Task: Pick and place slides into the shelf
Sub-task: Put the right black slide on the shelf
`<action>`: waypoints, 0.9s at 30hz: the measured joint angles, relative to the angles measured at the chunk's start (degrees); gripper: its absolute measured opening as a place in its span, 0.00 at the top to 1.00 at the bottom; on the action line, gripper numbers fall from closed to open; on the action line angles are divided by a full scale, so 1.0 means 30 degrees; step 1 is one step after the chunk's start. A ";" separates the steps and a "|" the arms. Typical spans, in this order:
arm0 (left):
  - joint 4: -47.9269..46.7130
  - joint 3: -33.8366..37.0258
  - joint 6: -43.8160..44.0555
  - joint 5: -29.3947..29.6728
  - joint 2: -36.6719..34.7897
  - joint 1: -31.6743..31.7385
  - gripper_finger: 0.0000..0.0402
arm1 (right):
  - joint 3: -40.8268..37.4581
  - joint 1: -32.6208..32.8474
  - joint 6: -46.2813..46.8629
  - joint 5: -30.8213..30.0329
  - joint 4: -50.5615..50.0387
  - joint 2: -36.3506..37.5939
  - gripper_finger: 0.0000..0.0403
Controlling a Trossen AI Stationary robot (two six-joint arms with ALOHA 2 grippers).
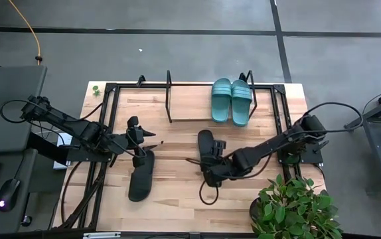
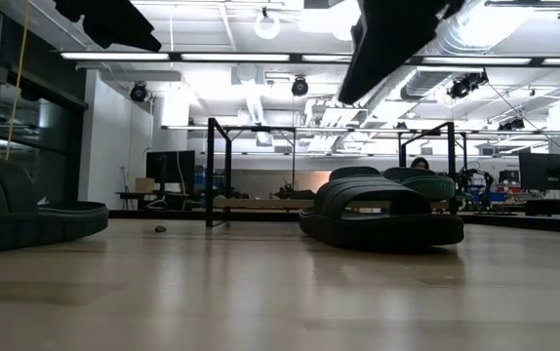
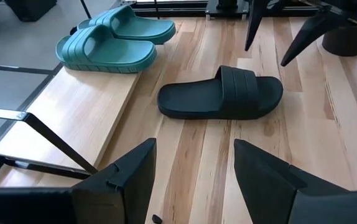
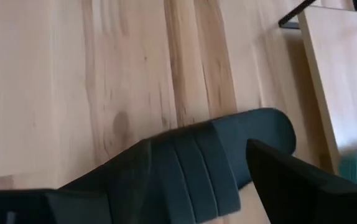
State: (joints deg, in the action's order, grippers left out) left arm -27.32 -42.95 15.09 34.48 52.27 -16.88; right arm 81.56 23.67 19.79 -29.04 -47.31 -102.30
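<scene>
Two teal slides (image 1: 231,99) lie side by side on the shelf's board (image 1: 190,106), at its right end; they also show in the left wrist view (image 3: 113,40). One black slide (image 1: 141,176) lies flat on the tabletop toward the left. My left gripper (image 1: 152,138) hangs open over the tabletop off that slide's far end (image 3: 194,180). The second black slide (image 1: 206,141) lies flat near the table's middle (image 3: 222,93) (image 2: 382,214). My right gripper (image 1: 212,162) hovers open above it. Its fingers stand on either side of the strap (image 4: 188,168), clear of it.
A potted plant (image 1: 293,206) stands at the near right corner, close beside the right arm. The shelf's black frame bars (image 1: 169,93) rise at both ends of the board. Bare board lies left of the teal pair. Cables trail along the table's left side.
</scene>
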 joint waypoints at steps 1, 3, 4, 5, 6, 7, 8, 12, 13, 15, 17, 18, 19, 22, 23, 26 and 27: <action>0.0004 0.0003 0.0000 0.0000 0.0000 0.0000 0.51 | 0.0000 0.0152 0.0300 -0.0177 -0.0270 -0.0016 0.37; 0.0051 -0.0002 0.0000 0.0000 0.0000 0.0000 0.51 | 0.0000 0.0432 0.0893 -0.0412 -0.0827 -0.0023 0.37; 0.0047 0.0005 -0.0007 0.0000 0.0000 0.0000 0.51 | 0.0000 0.0561 0.1200 -0.0571 -0.0907 -0.0023 0.37; 0.0040 0.0005 0.0000 0.0000 0.0000 0.0000 0.51 | 0.0000 0.0728 0.1444 -0.0801 -0.1035 -0.0023 0.37; 0.0058 0.0005 0.0000 0.0000 0.0000 0.0000 0.51 | 0.0000 0.0904 0.1670 -0.1038 -0.1243 -0.0023 0.37; 0.0056 0.0005 0.0000 0.0000 0.0000 0.0000 0.51 | 0.0000 0.1067 0.1826 -0.1315 -0.1342 -0.0023 0.37; 0.0047 0.0005 -0.0001 0.0000 0.0000 0.0000 0.51 | 0.0000 0.1209 0.1949 -0.1454 -0.1416 -0.0023 0.37; 0.0040 0.0005 -0.0003 0.0000 0.0000 0.0000 0.51 | 0.0000 0.1614 0.2487 -0.1730 -0.1521 -0.0030 0.37; 0.0051 0.0005 0.0000 0.0000 0.0000 0.0000 0.51 | 0.0000 0.1710 0.2571 -0.1834 -0.1521 -0.0030 0.37; 0.0040 0.0005 0.0000 0.0000 0.0000 0.0000 0.51 | 0.0000 0.1866 0.2674 -0.2150 -0.1563 -0.0030 0.37; 0.0047 0.0005 -0.0007 0.0000 0.0000 0.0000 0.51 | 0.0000 0.1949 0.2919 -0.2560 -0.1631 -0.0129 0.37; 0.0047 0.0005 0.0000 0.0000 0.0000 0.0000 0.51 | 0.0000 0.2006 0.2943 -0.2630 -0.1664 -0.0188 0.37; 0.0040 0.0005 0.0000 0.0000 0.0000 0.0000 0.51 | 0.0000 0.2032 0.2943 -0.2654 -0.1747 -0.0277 0.37; 0.0037 0.0005 0.0000 -0.0005 0.0000 0.0000 0.51 | 0.0007 0.2031 0.2909 -0.2731 -0.1772 -0.0887 0.37; 0.0045 0.0005 0.0000 0.0000 0.0000 0.0000 0.51 | 0.0007 0.2031 0.2891 -0.2632 -0.1774 -0.1181 0.37; 0.0036 0.0005 -0.0003 0.0000 0.0000 0.0000 0.51 | 0.0000 0.2032 0.2821 -0.2410 -0.1757 -0.1891 0.37; 0.0054 0.0005 -0.0001 0.0000 0.0000 0.0000 0.51 | 0.0000 0.2050 0.2874 -0.2413 -0.1775 -0.2051 0.37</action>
State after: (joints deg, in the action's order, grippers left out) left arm -27.16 -42.94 15.09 34.48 52.27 -16.88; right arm 81.56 29.82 28.42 -36.28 -52.64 -108.45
